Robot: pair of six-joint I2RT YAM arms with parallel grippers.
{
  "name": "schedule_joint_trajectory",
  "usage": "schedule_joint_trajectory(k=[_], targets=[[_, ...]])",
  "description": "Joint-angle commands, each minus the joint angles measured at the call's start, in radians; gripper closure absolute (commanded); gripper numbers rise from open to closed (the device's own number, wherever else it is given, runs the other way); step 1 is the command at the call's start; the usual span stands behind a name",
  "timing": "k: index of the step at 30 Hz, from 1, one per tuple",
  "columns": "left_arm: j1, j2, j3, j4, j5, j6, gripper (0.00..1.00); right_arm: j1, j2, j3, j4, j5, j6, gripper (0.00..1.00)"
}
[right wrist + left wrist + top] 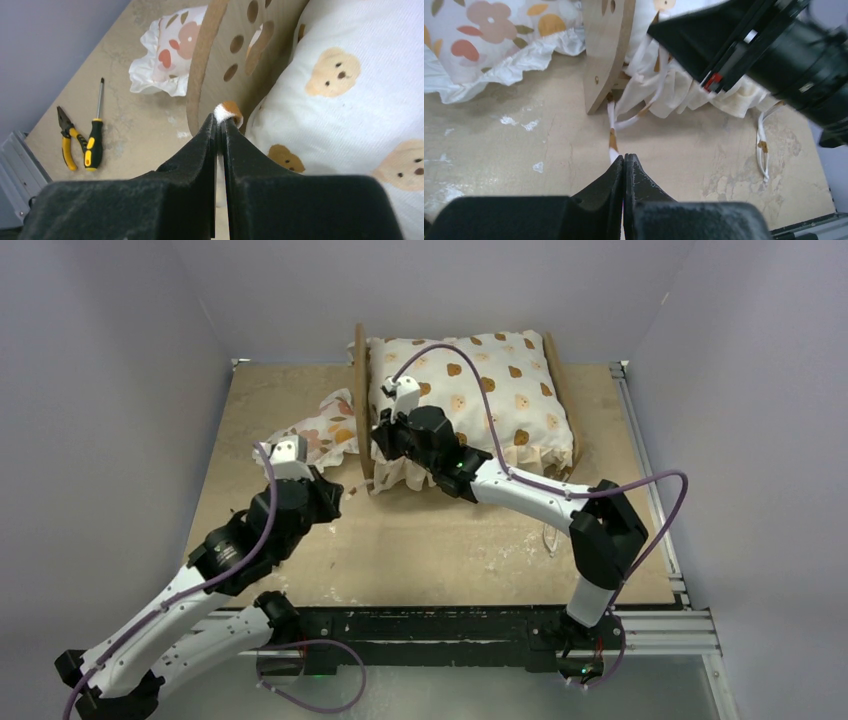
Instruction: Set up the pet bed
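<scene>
The pet bed's wooden headboard (360, 390) stands on edge at the back of the table, and the cream bear-print cushion (480, 390) lies in the frame. My left gripper (345, 492) is raised well above the table in front of the headboard's foot (596, 95). It is shut on a white-and-brown cushion tie (613, 147) that runs back to the ruffle. My right gripper (380, 430) is between the paw-cutout headboard (225, 50) and the cushion (350, 75). It is shut on the end of another tie (227, 111) at the headboard's edge.
The small floral pillow (320, 430) lies just left of the headboard. In the right wrist view, a yellow-handled screwdriver (95, 135) and pliers (67, 135) lie on the table beyond it. A loose tie loop (764, 150) trails from the cushion's near ruffle. Grey walls enclose the table.
</scene>
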Motion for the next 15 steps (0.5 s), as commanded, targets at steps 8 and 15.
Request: schedule_joint_trajectory(k=[8,15], targets=[[-0.005,-0.019,0.159,-0.016,-0.067,0.103,1.0,-0.04,0.03,-0.11,0.054,-0.018,0.036,0.92],[-0.005,0.076,-0.009,0.121,-0.076,0.111,0.81,-0.061,-0.04,-0.102,0.054,-0.065,0.021,0.9]])
